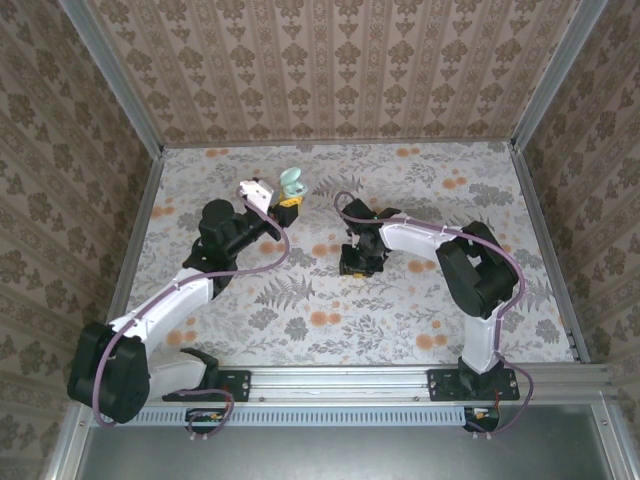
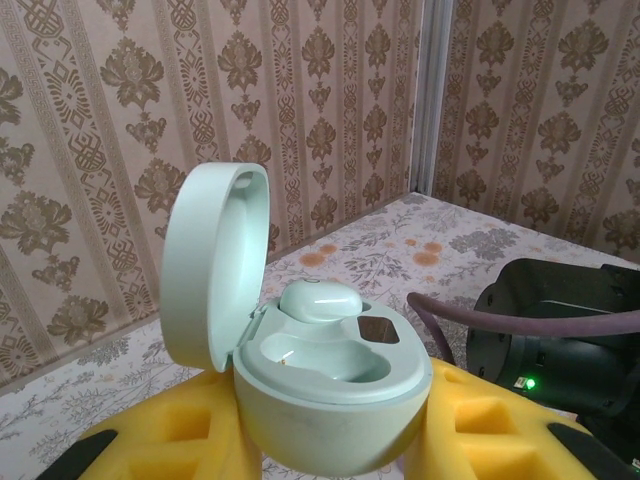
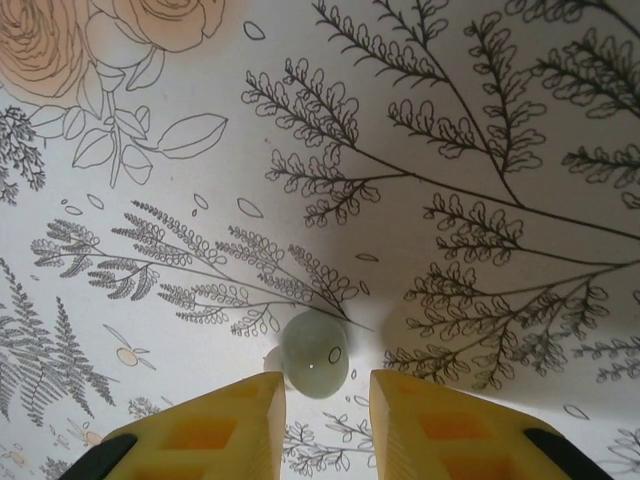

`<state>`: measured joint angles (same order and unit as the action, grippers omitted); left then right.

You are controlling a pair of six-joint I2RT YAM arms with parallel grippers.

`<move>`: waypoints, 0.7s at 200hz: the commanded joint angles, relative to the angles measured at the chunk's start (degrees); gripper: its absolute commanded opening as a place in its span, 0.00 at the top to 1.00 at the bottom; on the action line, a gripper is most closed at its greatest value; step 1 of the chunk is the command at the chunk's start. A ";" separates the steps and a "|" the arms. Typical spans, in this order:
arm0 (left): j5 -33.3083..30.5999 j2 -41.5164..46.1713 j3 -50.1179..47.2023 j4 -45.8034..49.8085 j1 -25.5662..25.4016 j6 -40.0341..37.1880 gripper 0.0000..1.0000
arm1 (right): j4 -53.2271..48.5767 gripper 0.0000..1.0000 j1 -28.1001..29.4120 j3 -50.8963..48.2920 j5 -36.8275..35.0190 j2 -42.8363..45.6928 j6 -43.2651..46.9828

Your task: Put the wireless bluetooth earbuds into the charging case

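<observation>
Two robot arms are seen over a floral-patterned table (image 1: 420, 330). A mint charging case (image 2: 340, 395) is held upright off the table by the left gripper (image 2: 335, 430), whose yellow fingers (image 2: 175, 440) are closed against its two sides. The lid (image 2: 215, 265) is hinged fully open to the left. One pale earbud (image 2: 320, 300) is already seated in the far socket; the near socket (image 2: 320, 362) is empty.

In the right wrist view, the second pale mint earbud (image 3: 315, 365) is seen lying on the table, at the mouth of the gap between the yellow fingertips (image 3: 230, 430) of the right gripper (image 3: 327, 395). That gripper is parted a little wider than the bud and nothing is held in it; whether a pad touches the bud cannot be told.

The step in hand is judged to be the pickup of the second earbud. A slight descent and a gentle close are called for next, since so small and rounded a piece could easily be squirted out; it must then be carried to the case and lined up with the empty socket
</observation>
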<state>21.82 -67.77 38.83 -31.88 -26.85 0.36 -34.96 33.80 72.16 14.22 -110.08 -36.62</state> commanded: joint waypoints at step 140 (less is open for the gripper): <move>2.24 -1.23 2.12 0.90 0.40 0.45 0.70 | 1.07 0.77 0.12 1.96 0.31 -3.60 -1.43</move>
<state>22.70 -68.64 38.87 -30.57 -26.85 0.38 -34.85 33.76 73.78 15.49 -112.25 -37.54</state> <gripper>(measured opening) 0.332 0.238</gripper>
